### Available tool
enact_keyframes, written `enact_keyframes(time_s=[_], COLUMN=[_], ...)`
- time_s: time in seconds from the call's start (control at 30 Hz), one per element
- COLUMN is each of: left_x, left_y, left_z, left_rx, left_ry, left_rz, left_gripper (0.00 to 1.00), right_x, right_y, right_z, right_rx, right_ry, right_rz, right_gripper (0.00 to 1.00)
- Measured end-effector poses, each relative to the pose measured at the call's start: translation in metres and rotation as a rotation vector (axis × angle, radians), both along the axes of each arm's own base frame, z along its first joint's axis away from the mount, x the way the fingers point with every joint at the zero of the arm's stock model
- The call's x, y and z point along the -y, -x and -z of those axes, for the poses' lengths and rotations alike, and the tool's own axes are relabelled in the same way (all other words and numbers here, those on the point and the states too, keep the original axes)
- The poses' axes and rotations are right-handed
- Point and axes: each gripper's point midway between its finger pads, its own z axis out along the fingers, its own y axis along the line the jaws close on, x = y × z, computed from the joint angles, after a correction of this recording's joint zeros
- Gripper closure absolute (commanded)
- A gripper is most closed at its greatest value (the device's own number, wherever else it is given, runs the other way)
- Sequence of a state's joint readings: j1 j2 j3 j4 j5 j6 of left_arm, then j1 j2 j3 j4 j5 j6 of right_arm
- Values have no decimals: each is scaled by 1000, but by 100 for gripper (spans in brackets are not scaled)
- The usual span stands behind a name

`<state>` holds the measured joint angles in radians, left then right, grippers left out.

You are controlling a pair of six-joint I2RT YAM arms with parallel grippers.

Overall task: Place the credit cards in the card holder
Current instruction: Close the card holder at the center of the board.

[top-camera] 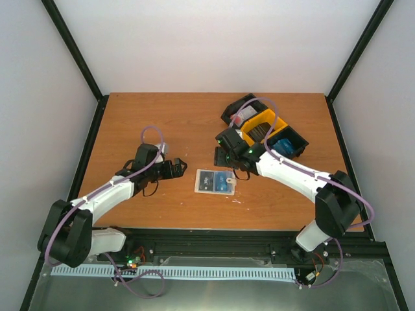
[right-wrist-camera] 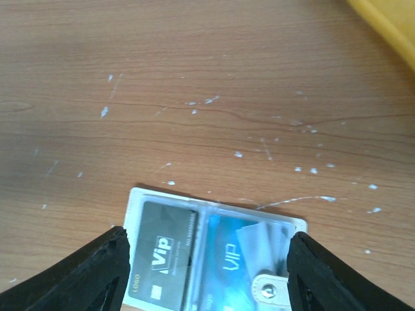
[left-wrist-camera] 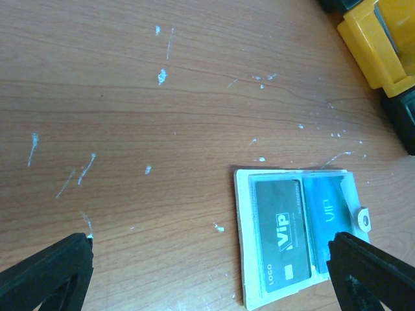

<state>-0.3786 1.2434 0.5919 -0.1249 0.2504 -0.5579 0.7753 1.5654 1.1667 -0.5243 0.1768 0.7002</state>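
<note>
The card holder (top-camera: 197,181) lies open and flat on the wooden table, with its snap tab (right-wrist-camera: 269,288) at the right end. Two credit cards sit in its clear pockets: a grey VIP card (left-wrist-camera: 282,236) (right-wrist-camera: 162,259) and a bright blue one (left-wrist-camera: 331,210) (right-wrist-camera: 230,262). My left gripper (top-camera: 181,167) (left-wrist-camera: 211,278) is open just left of the holder (left-wrist-camera: 243,240), and its right finger (left-wrist-camera: 373,272) covers the holder's corner. My right gripper (top-camera: 228,162) (right-wrist-camera: 204,275) is open above the holder's far edge (right-wrist-camera: 134,207). Its fingers (right-wrist-camera: 78,278) stand at either end of the holder, gripping nothing.
A row of black and yellow bins (top-camera: 262,126) holding small items stands at the back right, close behind the right wrist. The yellow bin's corner shows in the left wrist view (left-wrist-camera: 382,39) and the right wrist view (right-wrist-camera: 389,26). White scuffs mark the tabletop.
</note>
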Motion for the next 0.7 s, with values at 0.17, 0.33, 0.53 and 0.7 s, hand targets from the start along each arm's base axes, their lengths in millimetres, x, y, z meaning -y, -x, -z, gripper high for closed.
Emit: enact_keyframes(time_s=[0.17,0.33,0.53,0.7], left_x=[1,-1,11,25], left_y=[0,4,13,18], left_z=[-1,13,30,37], left_rx=[-12,-97,-236,-307], left_ry=[21,36,114,178], left_rz=[11,22,102,175], left_gripper=[0,0,3,7], right_x=[14,20,22,26], right_y=[-2,-1,8,16], right_z=[0,16,58,66], right_rx=[-12,-68,-188,-228], right_ry=[89,178,277,314], right_rz=[19,1,-50,-83], right_gripper=[34,34,34,33])
